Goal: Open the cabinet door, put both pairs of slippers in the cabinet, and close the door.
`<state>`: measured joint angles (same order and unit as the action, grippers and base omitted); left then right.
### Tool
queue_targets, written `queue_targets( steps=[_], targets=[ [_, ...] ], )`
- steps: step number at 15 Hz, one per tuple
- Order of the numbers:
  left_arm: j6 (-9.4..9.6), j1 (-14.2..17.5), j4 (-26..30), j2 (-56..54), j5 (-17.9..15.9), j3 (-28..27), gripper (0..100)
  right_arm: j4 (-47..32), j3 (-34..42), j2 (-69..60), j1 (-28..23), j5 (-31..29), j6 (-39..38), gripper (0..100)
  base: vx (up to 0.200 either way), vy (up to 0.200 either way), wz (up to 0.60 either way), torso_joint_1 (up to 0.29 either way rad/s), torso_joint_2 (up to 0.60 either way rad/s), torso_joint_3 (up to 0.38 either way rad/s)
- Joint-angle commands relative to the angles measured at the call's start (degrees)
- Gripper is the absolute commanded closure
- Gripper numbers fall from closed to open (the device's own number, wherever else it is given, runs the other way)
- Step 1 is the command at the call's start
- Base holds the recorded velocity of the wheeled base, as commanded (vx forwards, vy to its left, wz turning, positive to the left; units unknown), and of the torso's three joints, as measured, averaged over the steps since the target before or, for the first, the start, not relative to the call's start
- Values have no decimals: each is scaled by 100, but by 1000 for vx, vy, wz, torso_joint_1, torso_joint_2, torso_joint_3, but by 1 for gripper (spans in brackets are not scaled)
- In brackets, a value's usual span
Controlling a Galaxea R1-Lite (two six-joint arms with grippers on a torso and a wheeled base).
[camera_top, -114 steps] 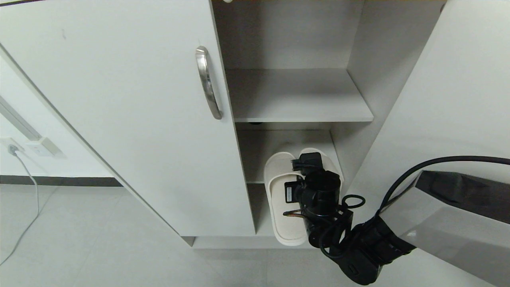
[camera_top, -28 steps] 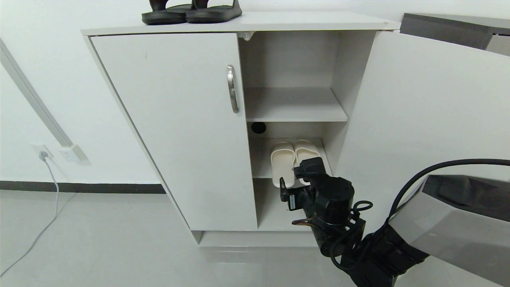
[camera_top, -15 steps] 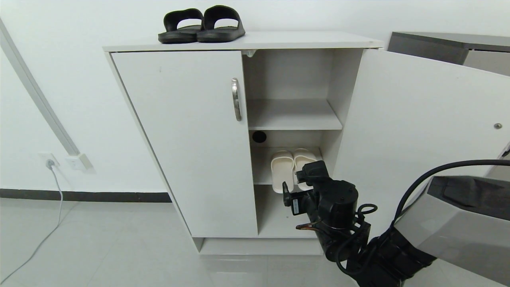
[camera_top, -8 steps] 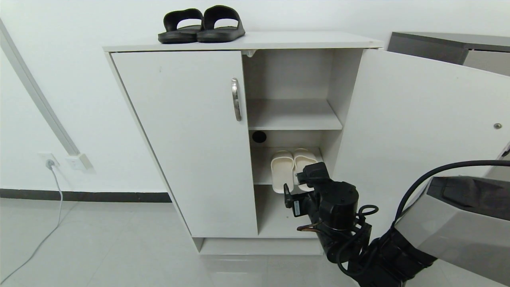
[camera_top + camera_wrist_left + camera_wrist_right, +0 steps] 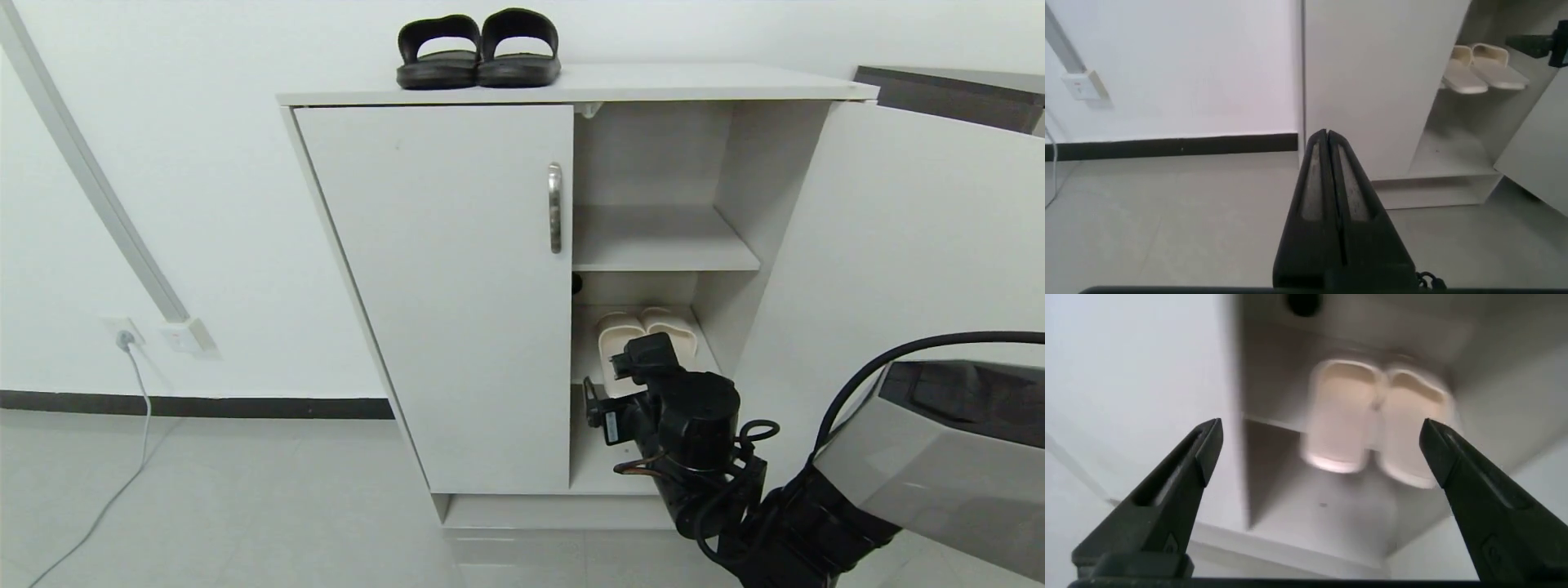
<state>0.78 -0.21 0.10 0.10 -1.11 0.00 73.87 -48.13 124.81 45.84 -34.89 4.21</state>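
The white cabinet has its left door shut and its right door swung wide open. A pair of white slippers lies side by side on the middle shelf, toes inward. A pair of black slippers sits on the cabinet top. My right gripper hangs just in front of the white slippers, open and holding nothing. Out over the floor to the cabinet's left, my left gripper is shut and holds nothing; the white slippers lie far beyond it.
The upper shelf and the bottom compartment hold nothing. A metal handle is on the shut door. A wall socket with a cable is low on the left. A grey unit stands right of the cabinet.
The right gripper has let go of the white slippers and drawn back from the shelf. The head camera has pulled back and then turned left, so the cabinet now shows farther right.
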Motion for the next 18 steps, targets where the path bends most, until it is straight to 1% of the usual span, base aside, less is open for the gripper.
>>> queue_targets(
  steps=[1, 6, 10, 13, 18],
  targets=[
    [1, 3, -1, -1, -3, 0, 100, 4, 119, -97, -5, 96, 1, 0, 0, 200, 0, -2, 2, 7],
    [1, 3, -1, -1, -3, 0, 100, -5, 190, -123, -5, 140, 19, 0, 0, 200, 0, 3, 3, 4],
    [-8, 3, -1, -1, 5, 0, 100, 4, 199, -123, -5, 158, 72, 0, 0, 0, 0, 0, 0, 0],
    [-8, -6, -1, -1, 5, 0, 100, 215, 234, -106, -13, 316, 168, 0, 0, 0, 0, 0, 0, 0],
    [-8, -6, -1, -1, 5, 0, 100, 294, 348, -97, -13, 527, 168, 0, 0, 0, 0, 0, 0, 0]
  ],
)
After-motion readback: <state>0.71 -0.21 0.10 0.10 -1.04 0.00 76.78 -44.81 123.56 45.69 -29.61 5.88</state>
